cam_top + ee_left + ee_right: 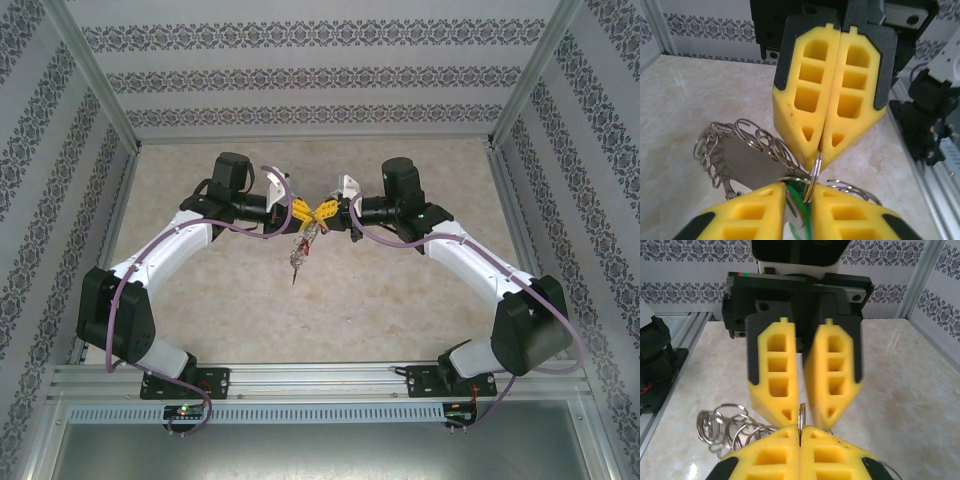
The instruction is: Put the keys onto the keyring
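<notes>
Marble tabletop (400, 300); right pincer (801, 429) clenched on keyring, left pincer (799, 189) partly open around it (747, 161), tips meeting.

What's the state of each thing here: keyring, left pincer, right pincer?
keyring: lifted, hanging where the two arms meet, small links fanned out.
right pincer: shut on one small ring of the keyring.
left pincer: jaws nearly together with part of the keyring between them; firm grip unclear.
</notes>
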